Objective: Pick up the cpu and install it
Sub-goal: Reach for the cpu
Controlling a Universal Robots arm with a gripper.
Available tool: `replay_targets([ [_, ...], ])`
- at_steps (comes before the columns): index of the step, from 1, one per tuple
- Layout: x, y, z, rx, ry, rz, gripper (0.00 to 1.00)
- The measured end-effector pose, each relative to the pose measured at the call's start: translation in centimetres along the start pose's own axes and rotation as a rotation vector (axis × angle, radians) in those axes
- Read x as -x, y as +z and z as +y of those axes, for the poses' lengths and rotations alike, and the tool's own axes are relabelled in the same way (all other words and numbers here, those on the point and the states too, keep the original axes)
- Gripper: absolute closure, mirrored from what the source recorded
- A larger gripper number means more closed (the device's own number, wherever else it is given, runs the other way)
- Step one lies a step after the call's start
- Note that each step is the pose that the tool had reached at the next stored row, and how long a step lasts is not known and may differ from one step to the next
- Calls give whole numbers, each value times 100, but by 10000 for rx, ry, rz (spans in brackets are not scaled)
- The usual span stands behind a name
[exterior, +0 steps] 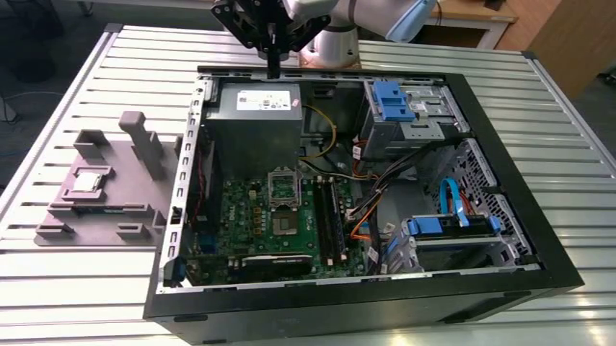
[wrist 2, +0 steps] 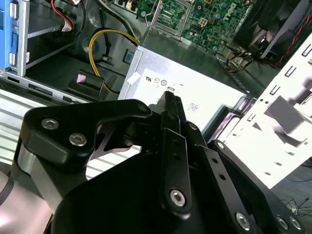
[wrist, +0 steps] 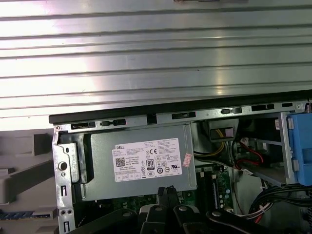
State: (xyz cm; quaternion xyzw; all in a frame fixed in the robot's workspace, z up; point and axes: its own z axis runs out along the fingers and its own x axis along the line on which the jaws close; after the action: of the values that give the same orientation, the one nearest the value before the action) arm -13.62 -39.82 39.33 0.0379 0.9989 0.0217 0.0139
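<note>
**Gripper [exterior: 274,71] closed and empty; cpu [exterior: 89,180] on tray [exterior: 60,196].**

The gripper hangs over the far edge of the open computer case [exterior: 520,216], directly above the grey power supply [exterior: 258,101]. In both wrist views its fingers [wrist 2: 170,105] [wrist: 162,195] are pressed together with nothing between them. The cpu lies flat on the mauve tray, outside the case toward the exterior view's left, well apart from the gripper.

cpu [exterior: 89,180] detail too small

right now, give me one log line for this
hand shut, empty | near power supply | cpu on tray, not yet picked
</note>
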Motion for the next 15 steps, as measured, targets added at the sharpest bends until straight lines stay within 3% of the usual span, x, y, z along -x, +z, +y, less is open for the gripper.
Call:
replay_targets([
  [15, -149, -3, 6, 0, -2, 0, 89],
])
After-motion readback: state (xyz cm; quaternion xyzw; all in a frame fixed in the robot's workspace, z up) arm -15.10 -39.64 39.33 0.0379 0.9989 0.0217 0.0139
